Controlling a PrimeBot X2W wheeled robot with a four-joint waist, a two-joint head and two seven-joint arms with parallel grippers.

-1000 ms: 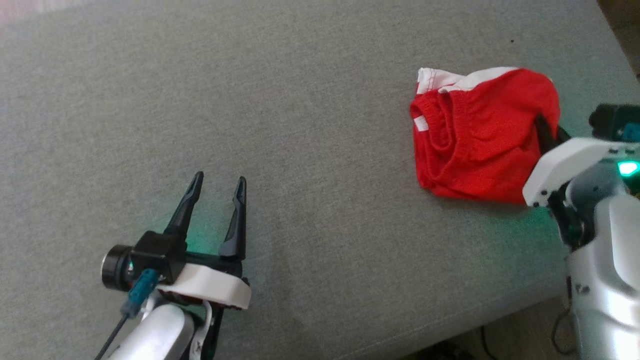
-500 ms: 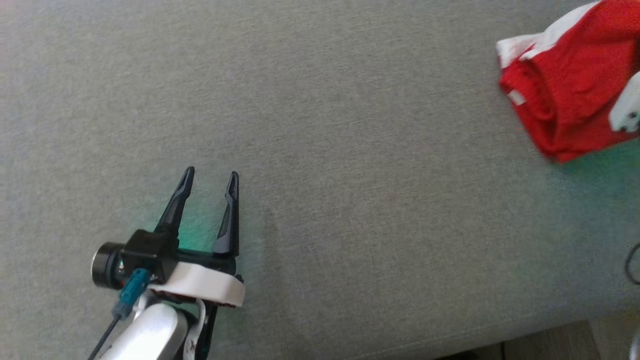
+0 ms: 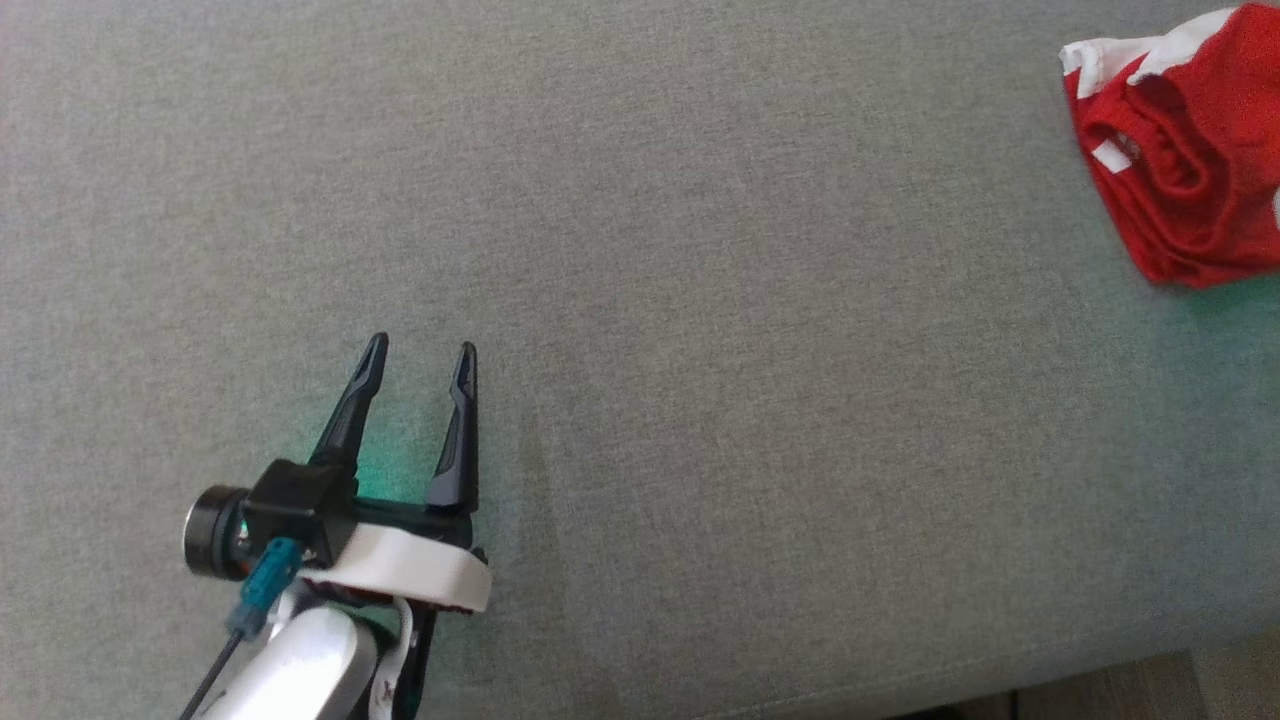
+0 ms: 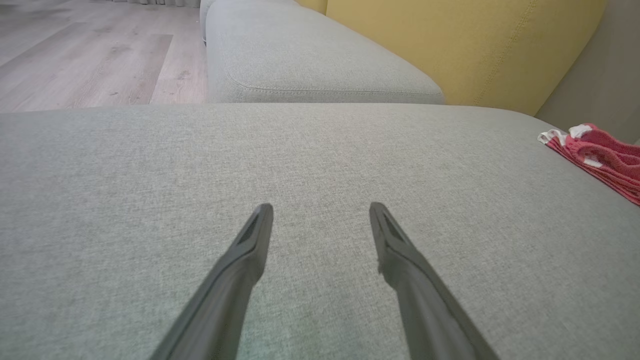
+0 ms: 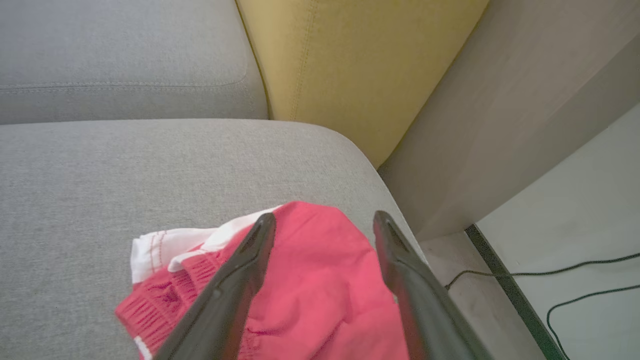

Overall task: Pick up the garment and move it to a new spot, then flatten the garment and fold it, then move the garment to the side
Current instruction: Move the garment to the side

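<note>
Plainly, the red garment (image 3: pixel 1180 170) with white trim is lying folded near the right end of the grey sofa seat (image 3: pixel 700 300), and the head view's right edge is cutting part of it off. In the right wrist view the right pincer (image 5: pixel 324 216) is standing open over it, fingers spread and clamping nothing, and they are covering part of the cloth. Whether they are touching it is hard to tell. A small white tag (image 3: pixel 1110 155) at the waistband is showing too small to read. The left pincer (image 3: pixel 422 345) is hovering open over bare seat, well apart from the garment.
</note>
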